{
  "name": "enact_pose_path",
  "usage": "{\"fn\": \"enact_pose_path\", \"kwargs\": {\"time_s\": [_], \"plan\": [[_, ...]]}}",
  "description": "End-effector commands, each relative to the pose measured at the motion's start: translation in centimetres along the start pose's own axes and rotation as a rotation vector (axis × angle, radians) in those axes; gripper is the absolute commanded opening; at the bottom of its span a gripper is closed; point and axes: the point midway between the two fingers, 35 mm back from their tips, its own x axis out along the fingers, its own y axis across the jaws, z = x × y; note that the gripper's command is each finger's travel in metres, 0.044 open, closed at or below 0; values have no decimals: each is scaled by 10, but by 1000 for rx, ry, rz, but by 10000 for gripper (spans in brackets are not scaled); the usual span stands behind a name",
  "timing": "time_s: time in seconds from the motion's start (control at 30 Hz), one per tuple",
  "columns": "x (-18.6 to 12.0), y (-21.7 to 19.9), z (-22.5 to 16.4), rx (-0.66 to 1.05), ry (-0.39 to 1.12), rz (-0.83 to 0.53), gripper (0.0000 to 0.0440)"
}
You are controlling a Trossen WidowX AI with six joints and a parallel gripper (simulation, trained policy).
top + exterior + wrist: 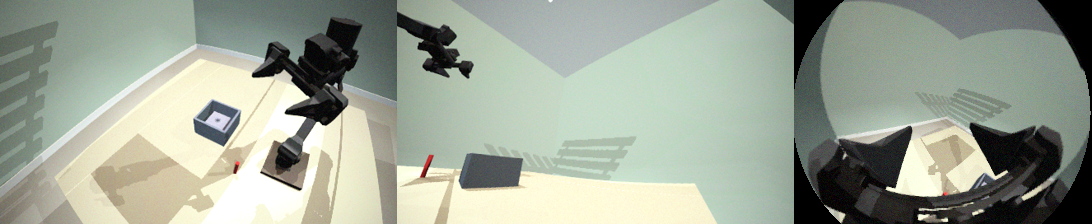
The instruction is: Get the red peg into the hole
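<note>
Red and slim, the peg (236, 167) (427, 166) (945, 193) stands upright on the pale surface (177, 123) (582, 202) (911, 172), outside the box and apart from it, with the arm's base plate (269, 175) on its other side. From where I'm standing, the blue-grey box (210, 133) (492, 171) (980, 181) sits open at the top, and looking down into it I can see a light plate (214, 119) lying at the bottom, with a small dark hole around its middle. The peg is nowhere near that hole; it is out on the surface, beyond the box walls. High above all this hangs the black gripper (269, 95) (459, 74) (941, 127), its fingers spread wide open with nothing between them, touching neither the peg nor the box. The black arm (304, 131) (415, 26) rises from its dark, squarish base plate. In the wrist view the two fingers frame the surface from either side, while the peg shows only as a tiny red spot low down, just above the gripper's dark body, and the box is partly hidden by it. Slatted shadows (37, 82) (590, 154) (984, 102) fall across the green walls (123, 49) (685, 103) (884, 65), and broad shaded patches lie over the surface.
</note>
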Motion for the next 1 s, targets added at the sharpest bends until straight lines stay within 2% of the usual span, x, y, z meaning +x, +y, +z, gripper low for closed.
{"fn": "enact_pose_path", "kwargs": {"time_s": [0.0, 0.43, 0.97], "plan": [[18, 1, -32, 55, 123, -25, 440], [47, -10, -133, 304, 484, -181, 440], [41, -24, -232, 662, 824, -464, 440]]}}
